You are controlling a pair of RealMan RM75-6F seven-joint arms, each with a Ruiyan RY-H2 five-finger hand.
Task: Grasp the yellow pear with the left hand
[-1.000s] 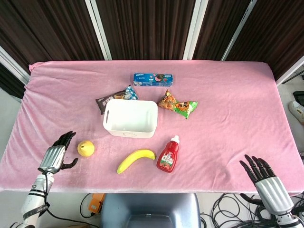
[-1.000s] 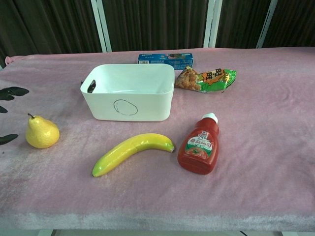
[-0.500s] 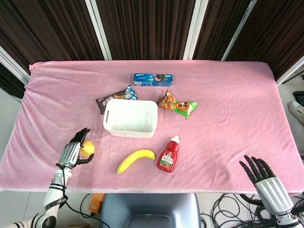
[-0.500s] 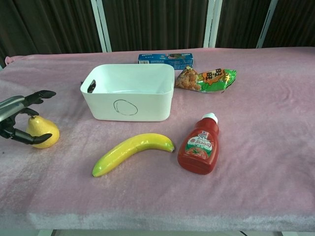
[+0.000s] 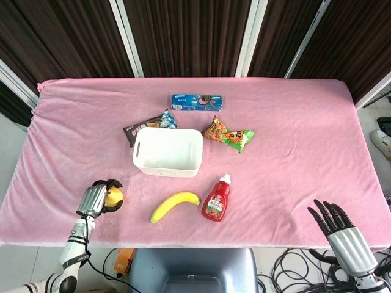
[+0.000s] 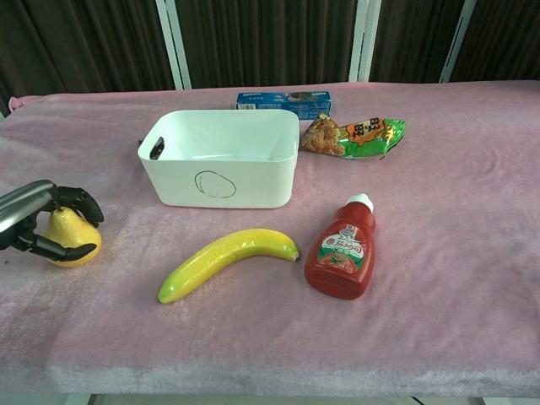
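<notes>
The yellow pear [image 5: 114, 196] [image 6: 72, 237] sits on the pink cloth near the table's front left. My left hand [image 5: 98, 197] [image 6: 38, 224] is wrapped around it, fingers curled over its top and the thumb under its side, so part of the pear is hidden. The pear still rests on the cloth. My right hand [image 5: 342, 235] hangs past the front right edge with fingers spread and nothing in it; the chest view does not show it.
A white bin [image 5: 167, 152] [image 6: 221, 158] stands behind the pear. A banana [image 5: 175, 206] [image 6: 226, 261] and a ketchup bottle [image 5: 217, 198] [image 6: 343, 250] lie to its right. Snack packets [image 5: 228, 135] and a blue cookie box [image 5: 197, 102] lie further back.
My left hand moved right to the pear, then curled its fingers around it. The pear has barely shifted. The right hand has not moved.
</notes>
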